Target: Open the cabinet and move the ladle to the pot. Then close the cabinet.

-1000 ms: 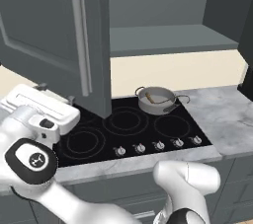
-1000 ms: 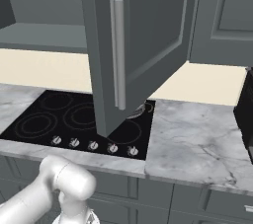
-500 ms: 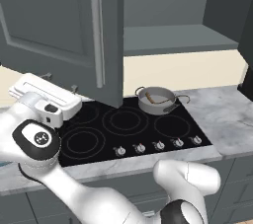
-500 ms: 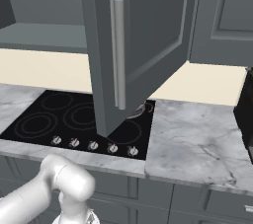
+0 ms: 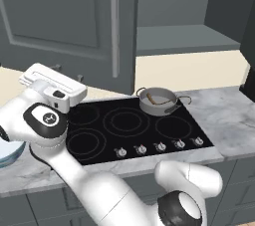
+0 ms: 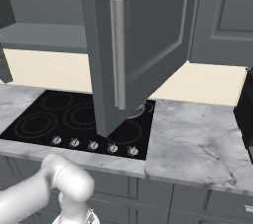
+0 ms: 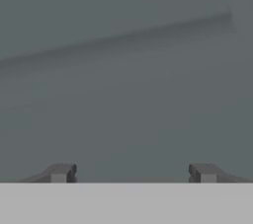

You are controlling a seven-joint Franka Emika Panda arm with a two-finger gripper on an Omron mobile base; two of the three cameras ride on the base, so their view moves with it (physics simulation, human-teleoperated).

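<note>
With the ladle [image 5: 152, 100] already lying in the pot [image 5: 158, 101], the gripper [image 7: 132, 173], jaws spread and empty, presses against the cabinet [image 5: 74, 21] door, apparently to swing it shut.

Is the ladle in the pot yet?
Yes. The ladle lies inside the pot on the stove, its brown end against the rim.

Cabinet [image 6: 148, 35] door swung out over cooktop [image 6: 74, 119], long silver bar handle [image 6: 117, 53] vertical on its edge; open shelf behind to left. Black cooktop with ring burners, row of knobs [image 6: 93, 145] along front. Marble counter [image 6: 197, 144] at right. Grey drawers [image 6: 197, 201] below. White arm [image 6: 49, 193] at lower left
</note>
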